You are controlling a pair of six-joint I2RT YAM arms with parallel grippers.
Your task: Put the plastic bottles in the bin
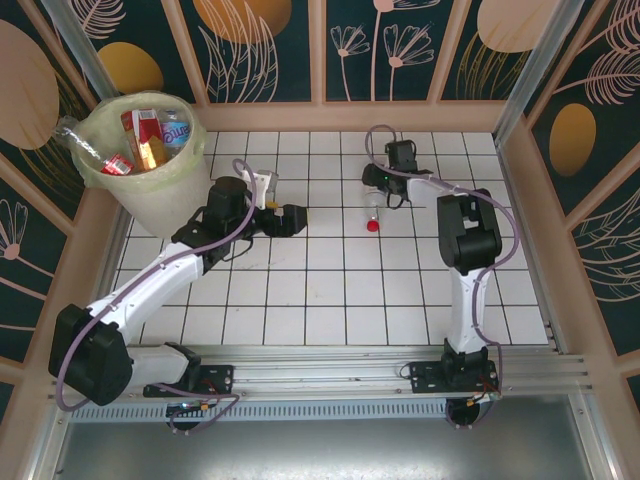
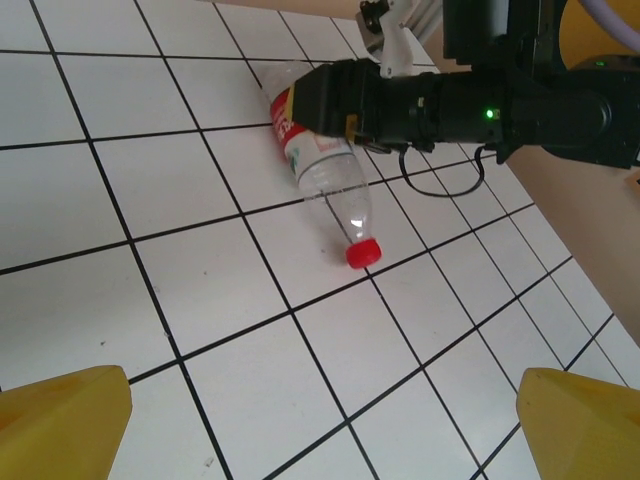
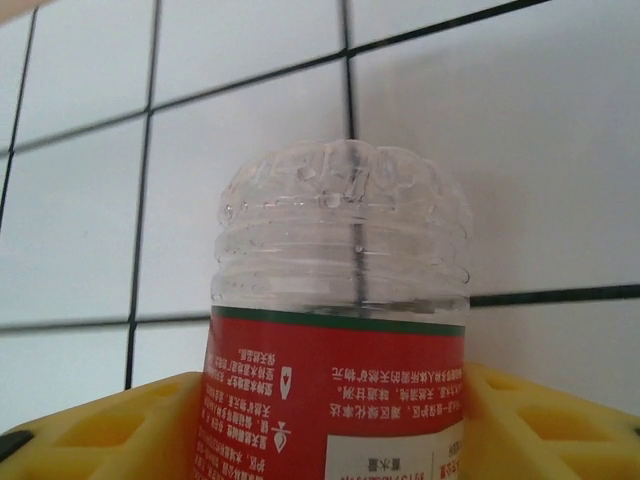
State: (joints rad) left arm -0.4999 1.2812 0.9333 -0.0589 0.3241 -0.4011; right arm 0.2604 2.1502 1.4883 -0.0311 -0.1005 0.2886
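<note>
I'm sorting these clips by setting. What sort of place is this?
Probably a staged robot test cell, not a real home: the left arm and right arm are bolted to an aluminium rail, the white tiled tabletop is boxed in by leaf-patterned panels, and a bag-lined bin stands at its corner.

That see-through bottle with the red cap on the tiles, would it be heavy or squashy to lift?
Probably light: the bottle looks empty. Its thin ribbed wall may dent under a squeeze. Lying sideways, it could roll.
</note>
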